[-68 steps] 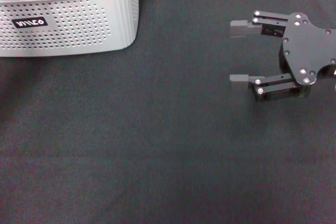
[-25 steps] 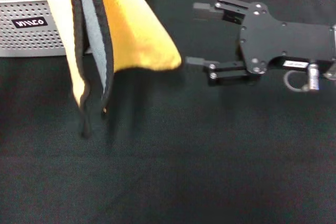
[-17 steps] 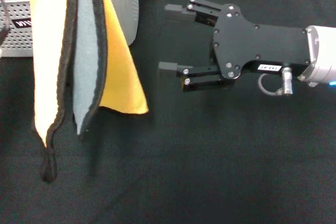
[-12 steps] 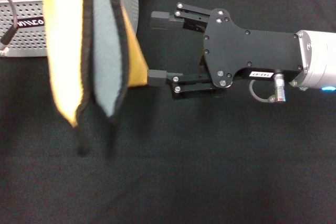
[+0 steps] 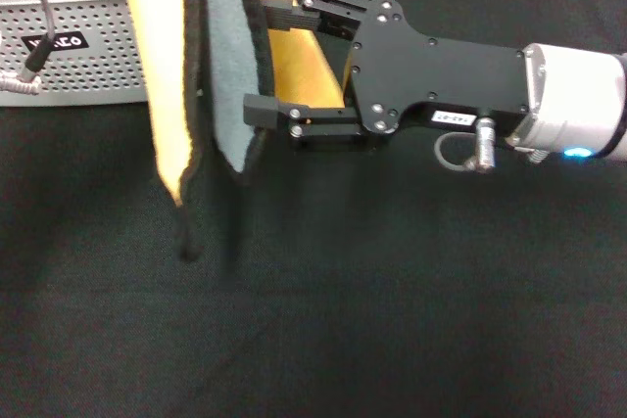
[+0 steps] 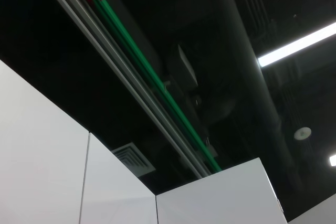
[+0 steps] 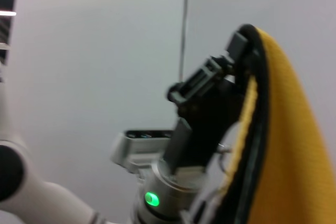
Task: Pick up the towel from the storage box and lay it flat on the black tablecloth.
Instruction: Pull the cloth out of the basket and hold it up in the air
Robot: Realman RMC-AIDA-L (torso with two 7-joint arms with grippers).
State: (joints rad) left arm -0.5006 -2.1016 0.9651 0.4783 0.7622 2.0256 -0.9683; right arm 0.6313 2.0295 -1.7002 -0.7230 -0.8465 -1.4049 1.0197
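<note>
The towel (image 5: 211,66) is being held up in folds, hanging above the black tablecloth (image 5: 392,320) just in front of the storage box (image 5: 83,56) at the far left. At its top corner it is being gripped by the closed left pincer (image 7: 236,51), seen only in the right wrist view. From the right, the right pincer (image 5: 263,61) is being presented wide open, its fingers bracketing a hanging edge without yet clamping. A single layer may be missed, or two folded layers caught together, so the towel could be left bunched rather than flat.
</note>
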